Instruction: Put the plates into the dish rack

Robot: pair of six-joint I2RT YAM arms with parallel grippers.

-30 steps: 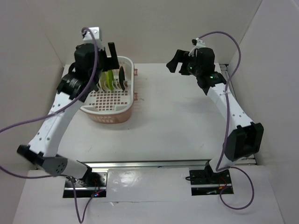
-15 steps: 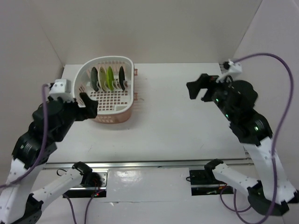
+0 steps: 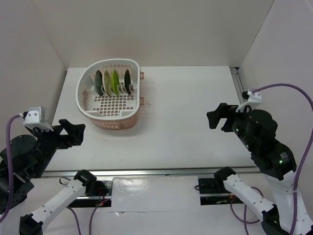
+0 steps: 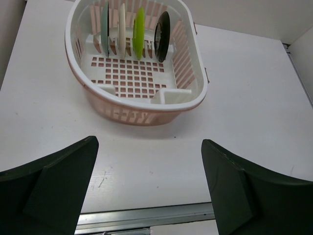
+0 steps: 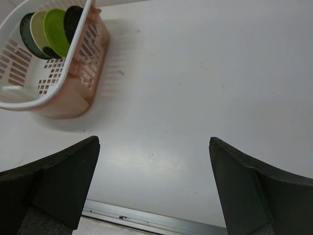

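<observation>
Plates, round, black, lime, cream, teal, upright, faces sideways, in pale pink oval plastic rack ahead of gaping left pincer; right pincer gaping too.

Glossy plates in pink plastic dish rack, matt white table.

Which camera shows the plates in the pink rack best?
The left wrist view: all four plates stand on edge, clearly separated. The top view shows them small; the right wrist view crops the rack at its corner.
</observation>
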